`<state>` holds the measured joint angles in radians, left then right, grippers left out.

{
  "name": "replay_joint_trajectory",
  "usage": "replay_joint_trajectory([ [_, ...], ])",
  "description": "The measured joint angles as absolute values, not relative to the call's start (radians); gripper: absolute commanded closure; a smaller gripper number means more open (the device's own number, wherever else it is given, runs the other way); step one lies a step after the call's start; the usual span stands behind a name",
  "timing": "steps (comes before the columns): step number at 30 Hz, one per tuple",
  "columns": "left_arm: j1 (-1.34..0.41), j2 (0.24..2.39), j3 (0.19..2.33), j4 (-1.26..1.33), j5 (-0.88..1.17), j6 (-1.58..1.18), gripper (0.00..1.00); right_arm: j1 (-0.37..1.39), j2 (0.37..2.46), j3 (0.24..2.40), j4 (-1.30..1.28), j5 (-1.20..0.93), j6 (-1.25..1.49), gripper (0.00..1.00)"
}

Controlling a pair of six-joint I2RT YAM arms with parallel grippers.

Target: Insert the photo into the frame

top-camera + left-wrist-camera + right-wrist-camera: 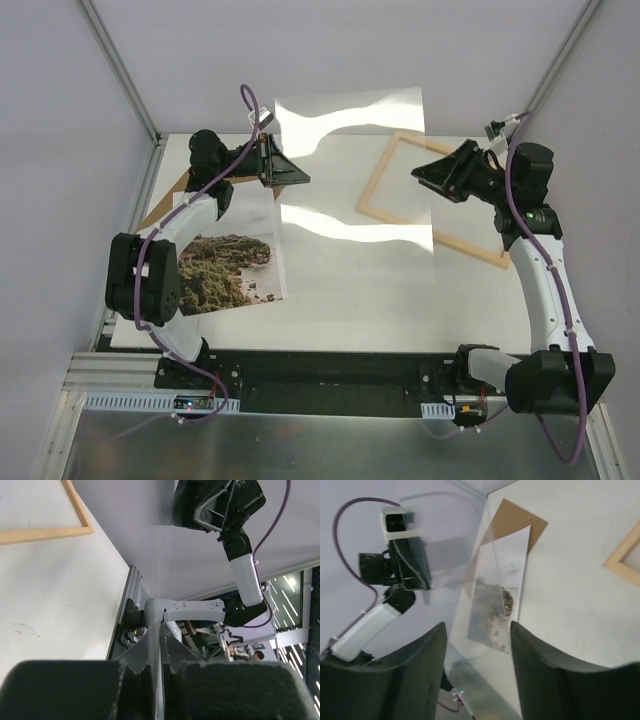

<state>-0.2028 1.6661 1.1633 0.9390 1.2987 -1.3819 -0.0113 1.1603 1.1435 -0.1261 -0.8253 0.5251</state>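
The left arm reaches to the upper centre, its left hand (290,172) pinching the raised clear pane (350,120). At upper right, the right hand (428,180) stands spread beside the pane's edge.

The left arm (150,275) hides the left edge of the photo (235,270).

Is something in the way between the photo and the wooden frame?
Yes. A clear sheet, gripped at its edge by the left gripper, hangs above the table between the photo and the frame. In the top view it covers the frame's left part.
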Motion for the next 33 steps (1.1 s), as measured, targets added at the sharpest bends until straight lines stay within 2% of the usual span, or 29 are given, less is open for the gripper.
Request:
replay_joint_trajectory([
  [3,-0.192,1.625,1.164,0.788,1.282,-1.296,1.00,-0.011,1.195,1.206,-0.218,-0.777,0.438,0.22],
  [5,-0.178,1.598,1.173,0.696,1.270,-1.245,1.00,-0.011,1.217,1.247,-0.278,-0.733,0.377,0.17],
  [12,-0.054,1.550,1.229,0.375,1.192,-1.084,1.00,-0.013,1.297,1.309,-0.412,-0.559,0.185,0.10],
  [19,0.033,1.483,1.282,0.057,1.030,-0.923,1.00,0.036,1.486,1.342,-0.517,-0.335,-0.009,0.08],
  [33,0.041,1.349,1.354,-0.227,0.744,-0.809,1.00,0.347,2.001,1.566,-0.632,0.020,-0.364,0.12],
])
